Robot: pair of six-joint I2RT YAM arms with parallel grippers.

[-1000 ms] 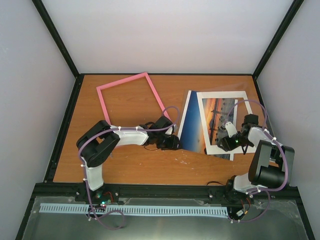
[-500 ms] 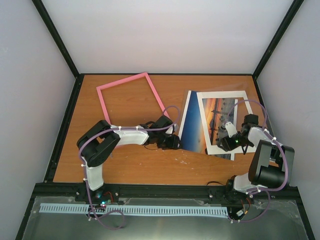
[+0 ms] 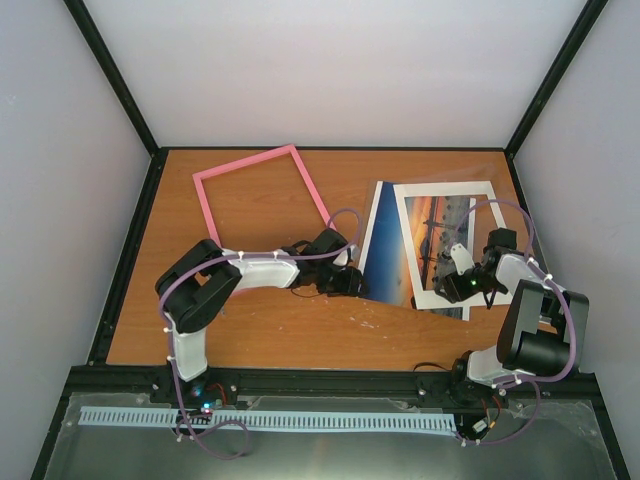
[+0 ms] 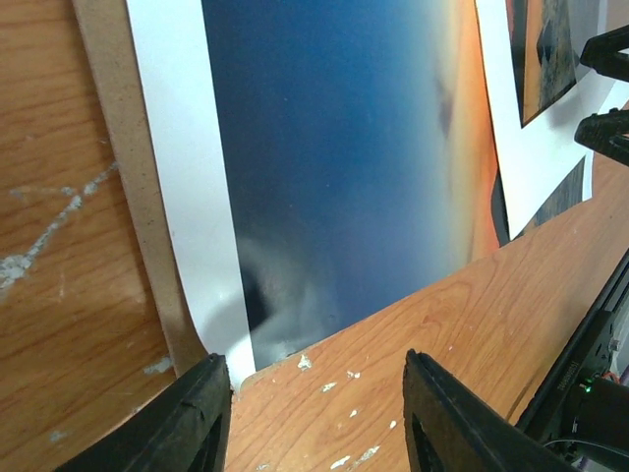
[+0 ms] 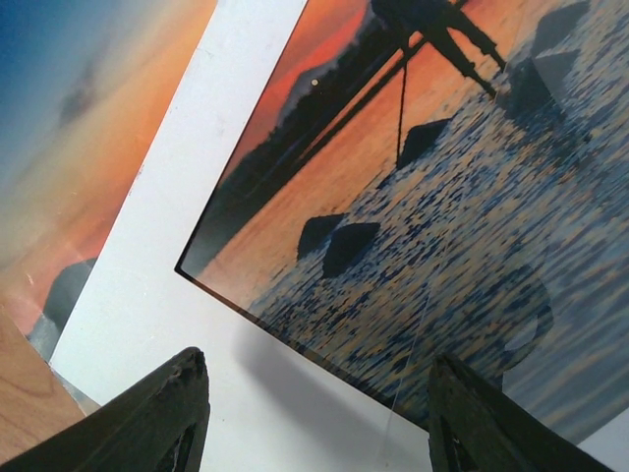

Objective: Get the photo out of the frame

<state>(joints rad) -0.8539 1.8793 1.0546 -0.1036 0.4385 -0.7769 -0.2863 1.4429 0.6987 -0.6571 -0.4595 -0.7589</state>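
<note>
Left end effector [image 4: 314, 369], part open and empty, sits at the near corner of the photo [image 4: 334, 167].

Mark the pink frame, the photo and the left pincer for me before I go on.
pink frame [image 3: 245, 162], top view, on its far rail.
photo [image 3: 437, 238], top view, on the orange sunset area inside the white margin.
left pincer [image 4: 316, 398], left wrist view, midway between its open fingertips.

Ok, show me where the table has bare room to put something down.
Bare table lies inside the pink frame, along the far edge between frame and photo, and along the near edge by the left arm. The right side is crowded with photo and white-bordered print.
</note>
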